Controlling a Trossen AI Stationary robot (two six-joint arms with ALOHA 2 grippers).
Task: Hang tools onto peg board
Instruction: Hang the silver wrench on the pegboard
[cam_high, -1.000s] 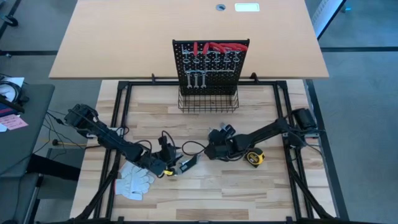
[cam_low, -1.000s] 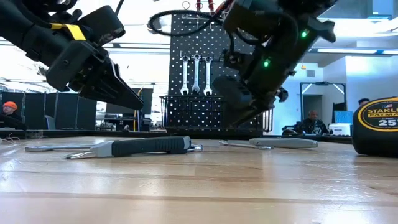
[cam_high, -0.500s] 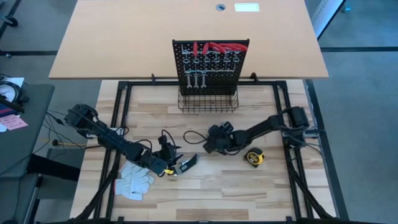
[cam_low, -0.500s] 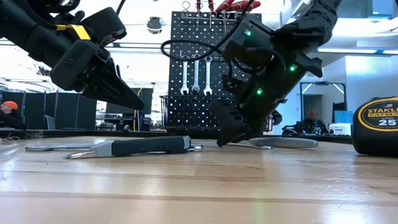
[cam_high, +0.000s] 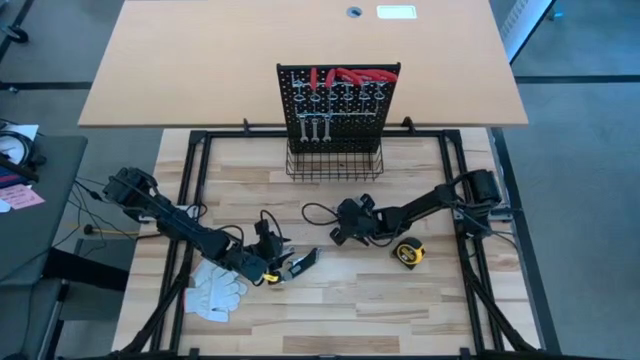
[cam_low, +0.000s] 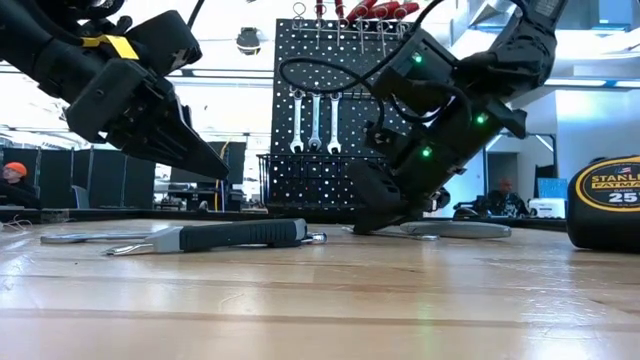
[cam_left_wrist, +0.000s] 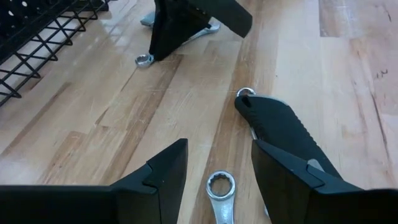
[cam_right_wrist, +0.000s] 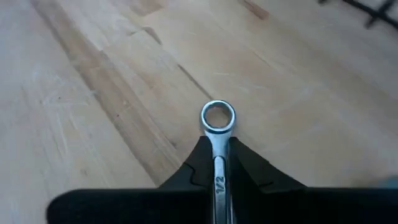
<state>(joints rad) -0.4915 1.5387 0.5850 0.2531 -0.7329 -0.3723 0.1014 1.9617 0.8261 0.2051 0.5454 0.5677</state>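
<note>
Bare desk (cam_high: 420, 300) along 6 o'clock edge, passable. Peg board (cam_high: 338, 95) with wire basket (cam_high: 335, 165) blocks 12 o'clock. Tape measure (cam_high: 407, 253) just beside right hand (cam_high: 340, 226); gloves (cam_high: 215, 288) near left hand (cam_high: 283, 262).

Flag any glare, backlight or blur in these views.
Low view: bright room behind silhouettes both arms and the black perforated peg board; near tabletop soft. Right wrist view: silver ring-end wrench sharp between the fingers, far wood blurred. High view: even light, no glare. Left wrist view: clear.
</note>
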